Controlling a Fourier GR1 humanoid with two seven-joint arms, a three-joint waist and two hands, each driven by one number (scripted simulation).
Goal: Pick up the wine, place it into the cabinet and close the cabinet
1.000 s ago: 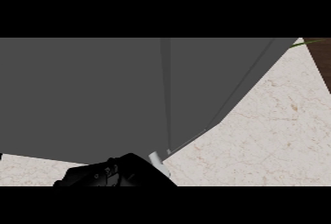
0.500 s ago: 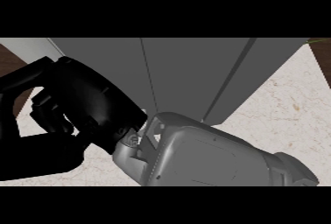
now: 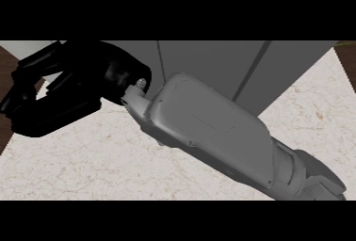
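My right hand [image 3: 90, 80] is black and sits at the upper left, in front of the grey cabinet [image 3: 208, 61]. Its grey forearm [image 3: 208, 132] runs diagonally up from the lower right and fills the middle of the view. The fingers are bent loosely towards the left, with a gap between them and the thumb, and nothing shows in that gap. The cabinet's front shows flat grey panels with a vertical seam. No wine bottle is visible in the head view. My left hand does not show.
A pale marble counter [image 3: 83, 164] spreads below and to the right of the cabinet. A dark brown strip [image 3: 5, 132] marks the counter's left edge, and another brown patch [image 3: 345, 52] lies at the top right.
One second ago only a bit of the hand showed at the bottom edge. The arm has since swung up and left across the cabinet front, and more counter shows.
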